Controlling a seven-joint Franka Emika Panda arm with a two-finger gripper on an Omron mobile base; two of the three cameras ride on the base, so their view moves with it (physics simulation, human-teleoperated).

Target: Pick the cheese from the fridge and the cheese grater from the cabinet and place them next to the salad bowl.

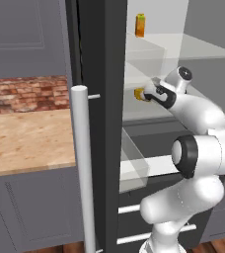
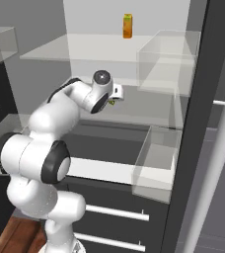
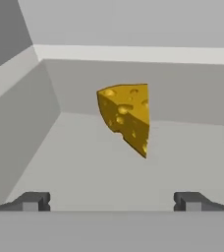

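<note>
While the cheese [image 3: 126, 115] sits on a glass shelf [image 2: 149, 111] inside the fridge [image 1: 103, 59], straight ahead of my gripper [image 3: 111, 201] in the hand view, nothing is yet grasped: the two finger tips stand wide apart, empty, with the wedge centred between and beyond them, apart from both. From the left base view the cheese peeks out just past the wrist, near the shelf's middle. An orange carton [image 2: 128, 26] stands on the shelf above, well apart. The fridge door hangs open, its long silver handle [image 1: 82, 163] in the foreground, beside a wooden counter [image 1: 25, 141]. I judge the task early: door opened, reach nearly made; closing on the cheese, carrying it out, then fetching the grater all remain.
</note>
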